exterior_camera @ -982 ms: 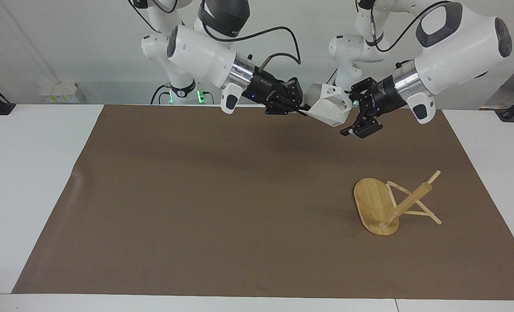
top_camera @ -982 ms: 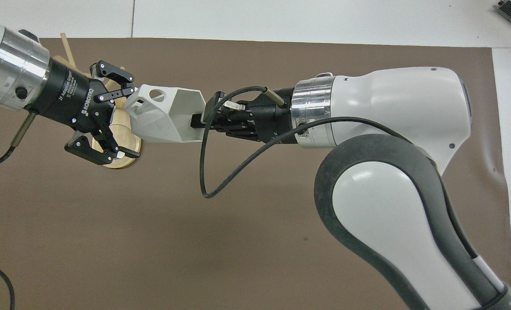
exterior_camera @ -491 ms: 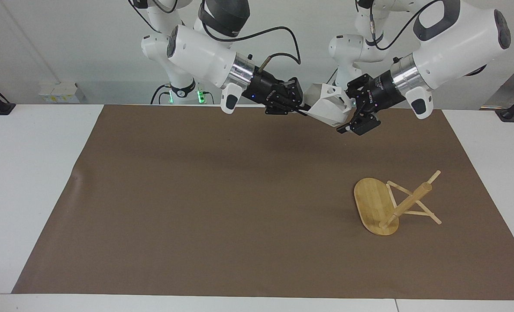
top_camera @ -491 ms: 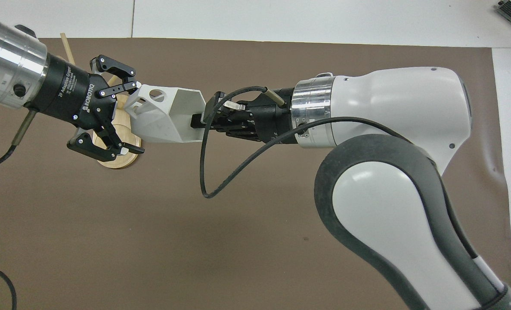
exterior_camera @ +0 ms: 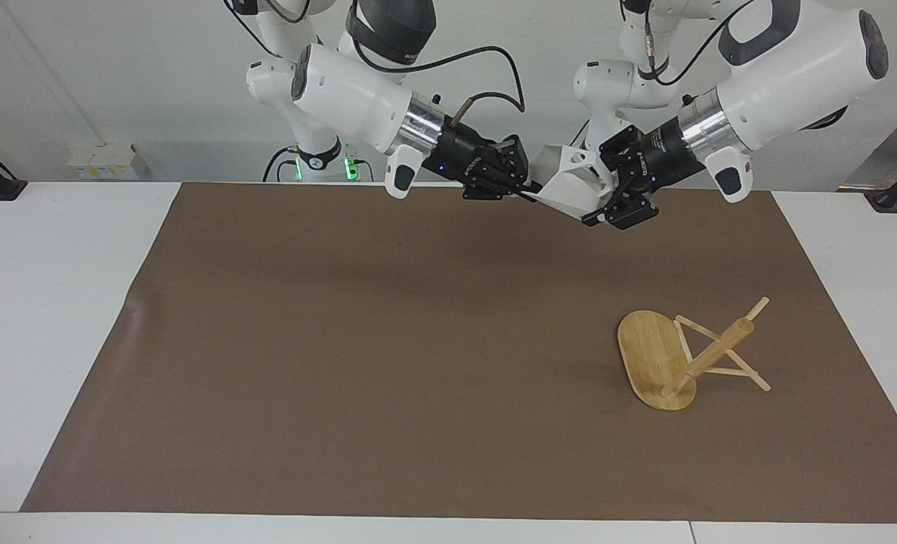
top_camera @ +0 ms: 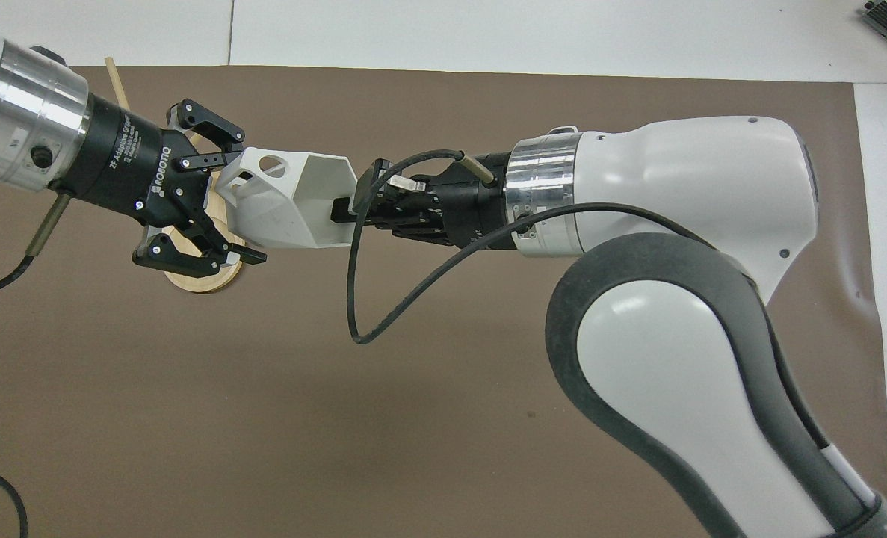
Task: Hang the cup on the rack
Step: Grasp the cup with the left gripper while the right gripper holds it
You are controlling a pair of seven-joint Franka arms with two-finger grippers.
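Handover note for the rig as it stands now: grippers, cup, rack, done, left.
Right gripper: shut on the rim of the small white faceted cup, held in the air over the brown mat.
Left gripper: open, fingers around the cup's handle end, not closed.
Light bamboo mug rack: standing upright on the mat, toward the left arm's end.
Done: cup lifted, presented for handover.
Left: left closes, right releases, cup hung.

Facing camera looks across the table; overhead camera looks steeply down, closer.
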